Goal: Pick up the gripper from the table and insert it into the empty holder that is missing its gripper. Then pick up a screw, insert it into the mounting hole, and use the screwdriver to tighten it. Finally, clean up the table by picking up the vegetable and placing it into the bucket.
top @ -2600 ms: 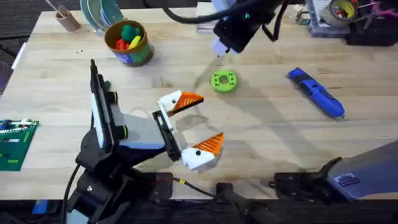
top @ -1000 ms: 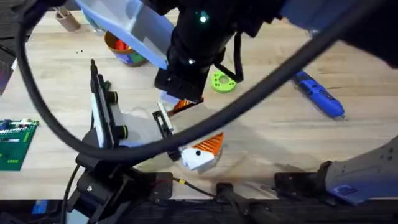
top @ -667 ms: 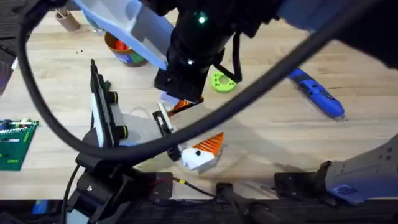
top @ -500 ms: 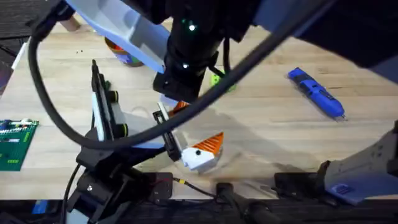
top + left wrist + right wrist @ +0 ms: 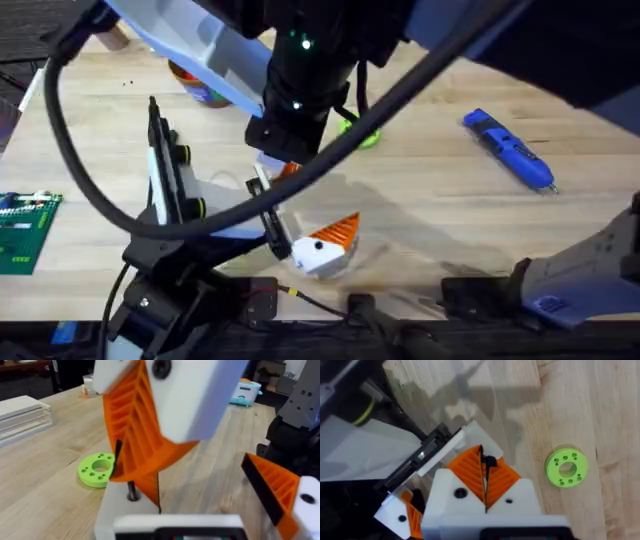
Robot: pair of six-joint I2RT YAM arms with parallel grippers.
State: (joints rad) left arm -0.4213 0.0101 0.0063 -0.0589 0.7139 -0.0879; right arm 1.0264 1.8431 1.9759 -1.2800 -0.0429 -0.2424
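Now, right tool, centre frame: pinched closed on dark screw, presumably for mounting; left tool spread, empty.

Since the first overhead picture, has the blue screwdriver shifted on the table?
No. The screwdriver lies at the same spot and angle on the table's right side, against the wood grain, while the right arm swung over the middle.
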